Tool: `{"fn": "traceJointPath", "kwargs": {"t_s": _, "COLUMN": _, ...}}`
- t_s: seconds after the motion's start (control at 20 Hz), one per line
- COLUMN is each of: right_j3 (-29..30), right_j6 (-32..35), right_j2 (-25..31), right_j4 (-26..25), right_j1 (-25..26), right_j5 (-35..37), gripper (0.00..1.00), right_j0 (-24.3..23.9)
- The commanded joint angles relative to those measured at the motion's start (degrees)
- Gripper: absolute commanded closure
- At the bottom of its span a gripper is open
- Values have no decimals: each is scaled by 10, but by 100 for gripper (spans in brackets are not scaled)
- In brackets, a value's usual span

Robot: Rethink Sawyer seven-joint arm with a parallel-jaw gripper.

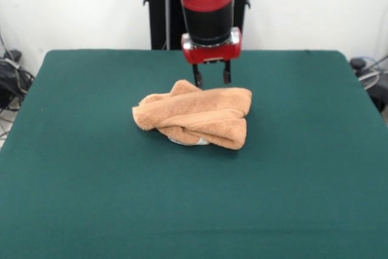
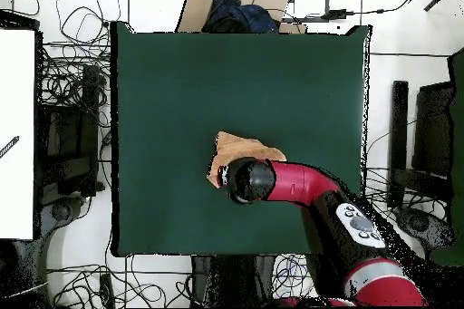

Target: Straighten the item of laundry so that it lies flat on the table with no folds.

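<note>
Front view: hand (image 1: 211,77) open, empty, fingertips at rear edge of bunched towel (image 1: 194,115).

**Towel bunched up near the middle of the table**

The orange-tan terry towel (image 1: 194,114) lies crumpled in a thick, rolled heap at the centre of the front view, folded over itself in several layers. A bit of white shows under its lower edge. In the overhead view only part of the towel (image 2: 234,149) shows, just below the middle of the frame. The table (image 1: 85,180) has a dark green cloth top that fills most of the front view and is far larger than the towel.
</note>
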Motion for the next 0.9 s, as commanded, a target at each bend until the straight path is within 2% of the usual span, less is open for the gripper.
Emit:
{"fn": "traceJointPath", "kwargs": {"t_s": 0.05, "right_j3": 7, "right_j6": 20, "right_j2": 55, "right_j4": 26, "right_j1": -29, "right_j5": 52, "gripper": 0, "right_j0": -11}}
{"fn": "traceJointPath", "kwargs": {"t_s": 0.25, "right_j3": 8, "right_j6": 15, "right_j2": 56, "right_j4": 27, "right_j1": -33, "right_j5": 59, "gripper": 0, "right_j0": -13}}
{"fn": "traceJointPath", "kwargs": {"t_s": 0.5, "right_j3": -21, "right_j6": -2, "right_j2": 61, "right_j4": 27, "right_j1": -10, "right_j5": 82, "gripper": 0, "right_j0": -18}}
{"fn": "traceJointPath", "kwargs": {"t_s": 0.9, "right_j3": -37, "right_j6": -7, "right_j2": 75, "right_j4": 23, "right_j1": 15, "right_j5": 87, "gripper": 0, "right_j0": -31}}
